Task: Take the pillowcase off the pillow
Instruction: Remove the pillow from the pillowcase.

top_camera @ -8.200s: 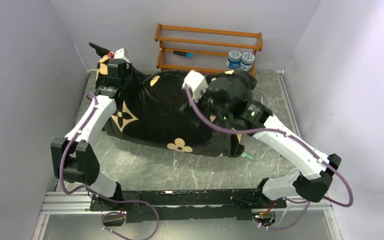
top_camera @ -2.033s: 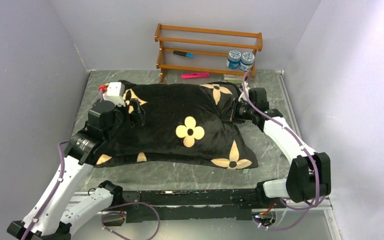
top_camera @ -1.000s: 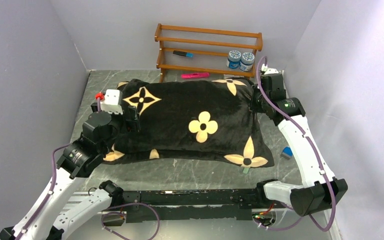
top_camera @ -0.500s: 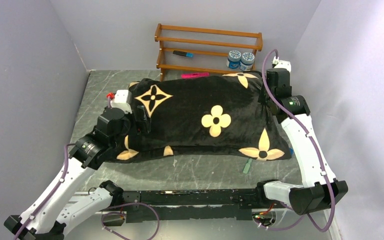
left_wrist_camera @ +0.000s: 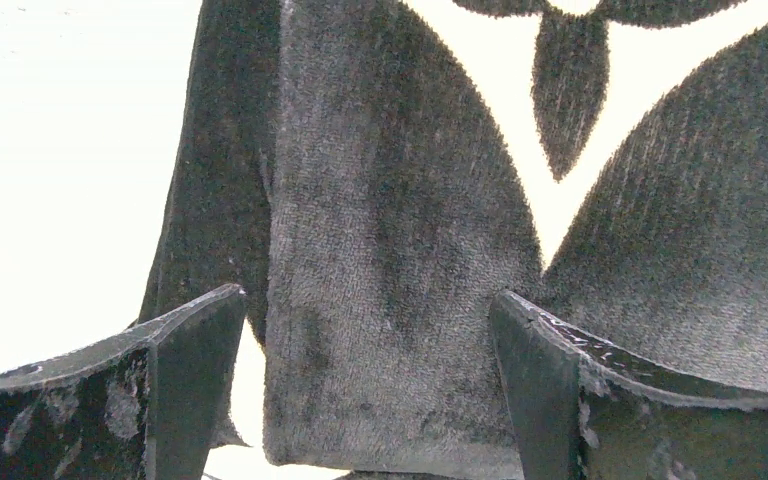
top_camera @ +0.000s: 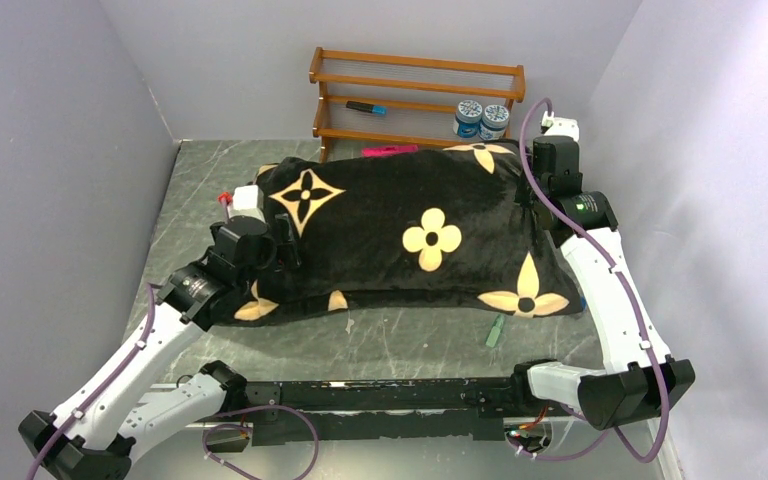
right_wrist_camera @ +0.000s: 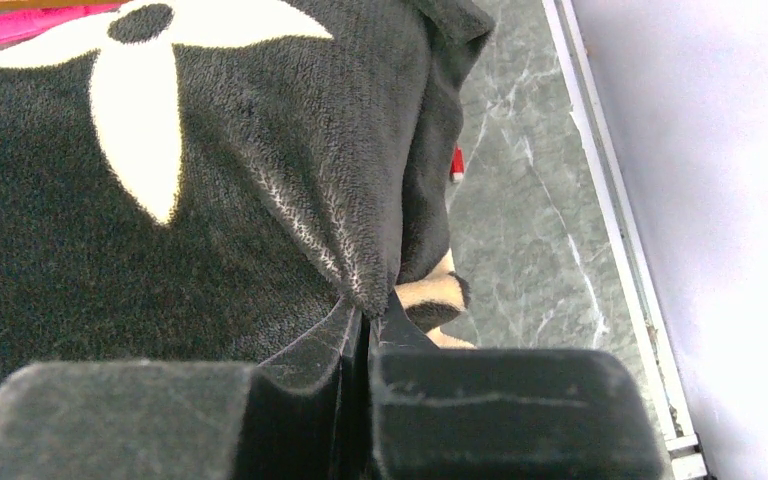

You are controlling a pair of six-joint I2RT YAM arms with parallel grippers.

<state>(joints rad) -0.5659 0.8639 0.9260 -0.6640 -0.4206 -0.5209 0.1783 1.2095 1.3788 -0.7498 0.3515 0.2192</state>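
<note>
The black plush pillowcase (top_camera: 400, 235), with cream flower and star motifs, lies bulging across the middle of the table. The pillow is hidden inside it. My left gripper (top_camera: 286, 238) sits at the pillowcase's left end and is open. In the left wrist view a flap of the pillowcase (left_wrist_camera: 390, 300) lies between its spread fingers (left_wrist_camera: 195, 370). My right gripper (top_camera: 533, 195) is at the far right end, shut on a pinched ridge of the pillowcase (right_wrist_camera: 260, 170). The right wrist view shows the gripper (right_wrist_camera: 368, 325) with its jaws together and the plush gathered into them.
A wooden rack (top_camera: 415, 95) stands at the back, holding two jars (top_camera: 481, 119) and a dark marker (top_camera: 366, 107). A pink marker (top_camera: 388, 151) lies at its foot, just behind the pillowcase. A small green item (top_camera: 495, 331) lies near the front. Walls close in on the left and right.
Over the last second the pillowcase slid right and toward the back with the right gripper shut on its end. The left gripper followed rightward and stayed open.
</note>
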